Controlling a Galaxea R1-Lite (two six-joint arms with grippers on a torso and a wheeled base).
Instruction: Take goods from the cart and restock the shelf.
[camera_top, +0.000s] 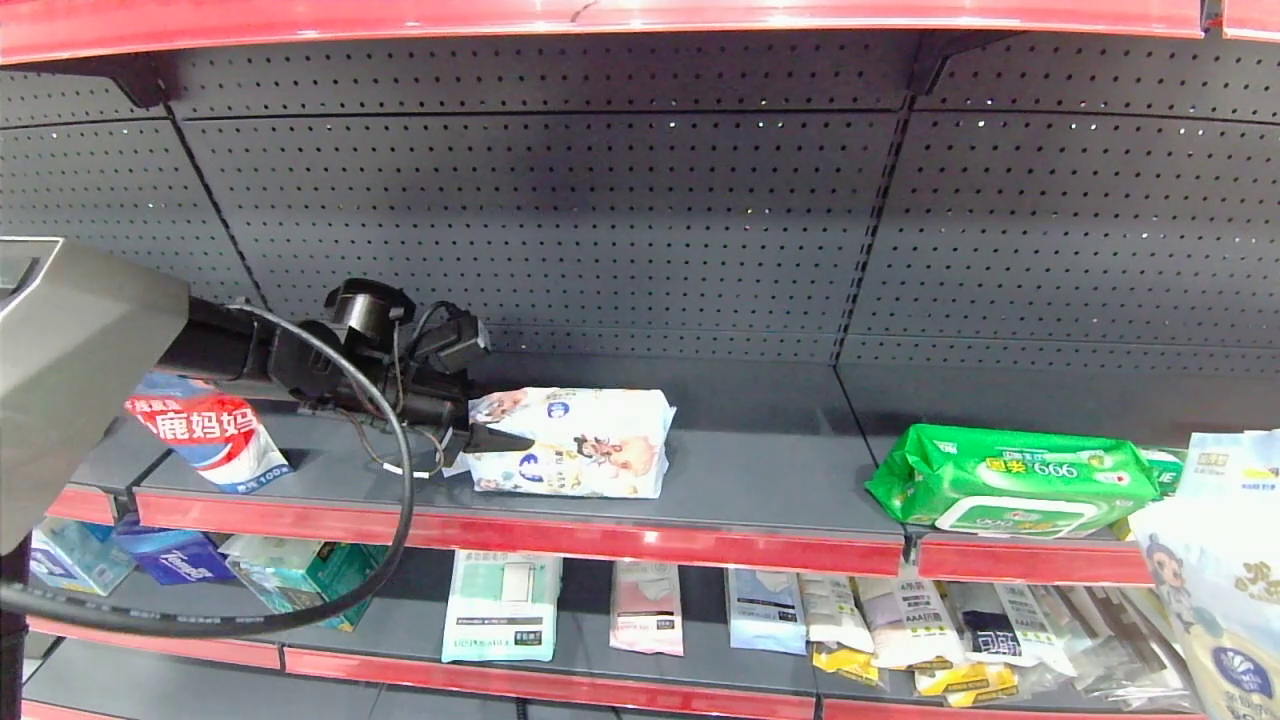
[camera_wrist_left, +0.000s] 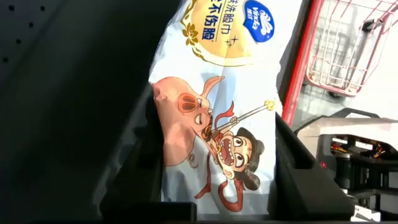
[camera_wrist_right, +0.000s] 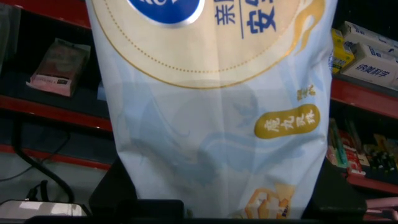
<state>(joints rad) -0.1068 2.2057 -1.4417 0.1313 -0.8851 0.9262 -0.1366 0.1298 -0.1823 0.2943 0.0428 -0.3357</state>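
**Grey pegboard shelf, a pack in each gripper**

Grey perforated panels back a store shelf (camera_top: 760, 470) with red edge strips. The left arm reaches in from the left, low over the shelf board. The left gripper (camera_top: 492, 440) is at the left end of a cartoon wipes pack (camera_top: 575, 442), which lies flat on the board, well left of the upright post that divides the bays. In the left wrist view the two black fingers (camera_wrist_left: 134, 177) press against either side of this pack, so the jaws are clamped on it, about as far apart as the pack is wide.

The right gripper (camera_wrist_right: 227, 200) holds a white pouch (camera_wrist_right: 211, 124) with a blue round logo and a gold-rimmed panel. Its jaws close on the pouch's lower end. In the head view this pouch (camera_top: 1215, 590) hangs at the right edge, in front of the shelf and off the board.

A green wipes pack (camera_top: 1010, 480) lies on the same board in the right bay, near its front edge. A red, white and blue packet (camera_top: 212, 440) sits at the left, partly behind the arm. Flat packets and boxes fill the lower shelf (camera_top: 600, 690). A pink wire cart (camera_wrist_left: 348, 43) stands behind the left gripper in the left wrist view.
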